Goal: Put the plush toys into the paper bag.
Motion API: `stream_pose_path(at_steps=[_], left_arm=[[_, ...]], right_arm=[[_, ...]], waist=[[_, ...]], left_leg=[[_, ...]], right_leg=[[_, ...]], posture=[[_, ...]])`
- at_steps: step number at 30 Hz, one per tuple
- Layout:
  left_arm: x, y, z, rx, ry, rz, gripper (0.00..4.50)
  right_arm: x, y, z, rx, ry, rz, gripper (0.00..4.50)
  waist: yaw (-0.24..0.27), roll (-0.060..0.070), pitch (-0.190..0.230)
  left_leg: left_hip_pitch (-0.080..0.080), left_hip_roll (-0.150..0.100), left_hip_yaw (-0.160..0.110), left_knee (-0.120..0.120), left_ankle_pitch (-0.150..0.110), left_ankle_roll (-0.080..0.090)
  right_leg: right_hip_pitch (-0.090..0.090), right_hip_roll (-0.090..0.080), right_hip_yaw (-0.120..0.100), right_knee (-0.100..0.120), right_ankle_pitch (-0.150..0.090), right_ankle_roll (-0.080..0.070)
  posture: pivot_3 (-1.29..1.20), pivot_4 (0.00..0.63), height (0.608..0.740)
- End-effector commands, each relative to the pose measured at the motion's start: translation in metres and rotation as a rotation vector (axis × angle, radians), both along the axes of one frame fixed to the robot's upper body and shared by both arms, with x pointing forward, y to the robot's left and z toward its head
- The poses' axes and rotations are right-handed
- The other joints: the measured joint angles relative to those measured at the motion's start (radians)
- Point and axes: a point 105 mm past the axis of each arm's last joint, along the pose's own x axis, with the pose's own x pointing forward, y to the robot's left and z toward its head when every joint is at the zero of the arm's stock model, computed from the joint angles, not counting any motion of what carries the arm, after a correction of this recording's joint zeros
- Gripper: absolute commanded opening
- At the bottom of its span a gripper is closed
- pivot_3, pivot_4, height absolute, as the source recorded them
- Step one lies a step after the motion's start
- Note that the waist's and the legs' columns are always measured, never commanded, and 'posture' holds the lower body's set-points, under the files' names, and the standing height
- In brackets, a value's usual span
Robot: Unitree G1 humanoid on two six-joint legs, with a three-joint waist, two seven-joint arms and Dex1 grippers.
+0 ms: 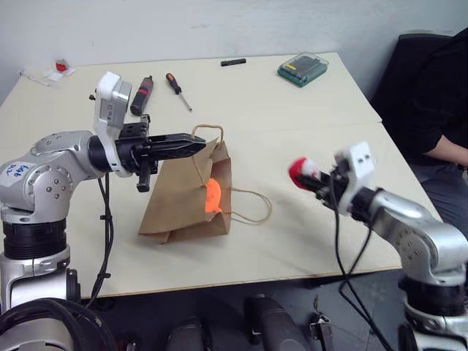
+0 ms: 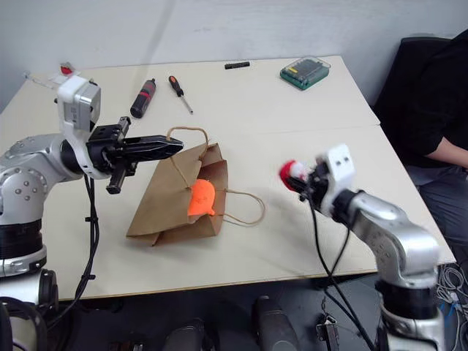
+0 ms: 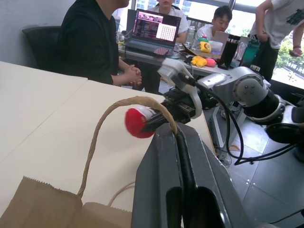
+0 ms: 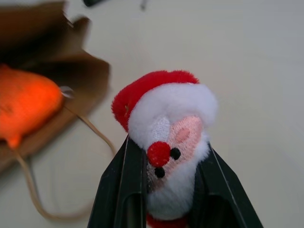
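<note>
The brown paper bag (image 1: 183, 201) lies on the table with its mouth toward my right arm. My left gripper (image 1: 197, 144) is shut on the bag's upper cord handle (image 3: 118, 107) and holds that side of the mouth up. The orange plush toy (image 1: 212, 196) sits in the bag's mouth. My right gripper (image 1: 316, 179) hovers over the table to the right of the bag, shut on the red-and-white Santa plush toy (image 4: 166, 123). The Santa toy's red cap (image 1: 301, 172) points toward the bag.
The bag's second handle (image 1: 252, 208) lies flat on the table. Two screwdrivers (image 1: 141, 95) (image 1: 178, 90), a black marker (image 1: 233, 62) and a green case (image 1: 303, 69) sit at the far side. A person (image 1: 446, 110) sits beyond the table's right edge.
</note>
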Motion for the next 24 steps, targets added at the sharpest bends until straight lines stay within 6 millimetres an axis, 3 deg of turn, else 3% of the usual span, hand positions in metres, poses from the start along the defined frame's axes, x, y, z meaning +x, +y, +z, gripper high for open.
stream_pose_path(at_steps=[1, 6, 9, 19, 24], left_arm=[[-0.005, -0.005, 0.008, -0.003, -0.042, -0.040, 0.00], [-0.007, -0.011, 0.007, 0.002, -0.042, -0.070, 0.00], [-0.009, -0.014, 0.007, 0.007, -0.045, -0.088, 0.00], [-0.013, -0.017, 0.007, 0.009, -0.046, -0.111, 0.00], [-0.014, -0.018, 0.006, 0.010, -0.046, -0.117, 0.00]], right_arm=[[0.005, 0.056, 0.003, 0.027, 0.029, 0.202, 0.56], [0.014, 0.111, -0.002, 0.019, 0.071, 0.368, 0.56], [0.021, 0.134, -0.006, 0.042, 0.108, 0.422, 0.56], [0.034, 0.175, 0.000, 0.206, 0.246, 0.510, 0.56], [0.036, 0.188, -0.010, 0.222, 0.309, 0.517, 0.56]], waist=[[-0.001, 0.000, 0.000], [0.001, 0.000, 0.000], [-0.002, 0.000, 0.000], [-0.020, 0.000, 0.000], [-0.029, 0.000, 0.000]], left_leg=[[0.000, 0.000, 0.000, 0.000, 0.000, 0.000], [-0.002, 0.000, 0.000, 0.001, 0.000, 0.000], [-0.003, -0.001, 0.000, 0.001, 0.000, 0.001], [-0.003, 0.000, 0.000, 0.001, 0.000, 0.001], [-0.003, 0.000, -0.001, 0.001, 0.000, 0.001]], right_leg=[[0.000, 0.000, 0.000, 0.000, 0.000, 0.000], [-0.001, -0.002, -0.001, 0.000, 0.000, 0.000], [-0.001, -0.002, -0.002, 0.000, 0.000, 0.000], [-0.002, -0.002, -0.003, 0.003, 0.000, 0.000], [-0.002, -0.003, -0.003, 0.005, 0.000, 0.000]], posture=[[0.00, 0.150, 0.740], [0.00, 0.150, 0.740], [0.00, 0.150, 0.740], [0.00, 0.150, 0.740], [0.00, 0.150, 0.740]])
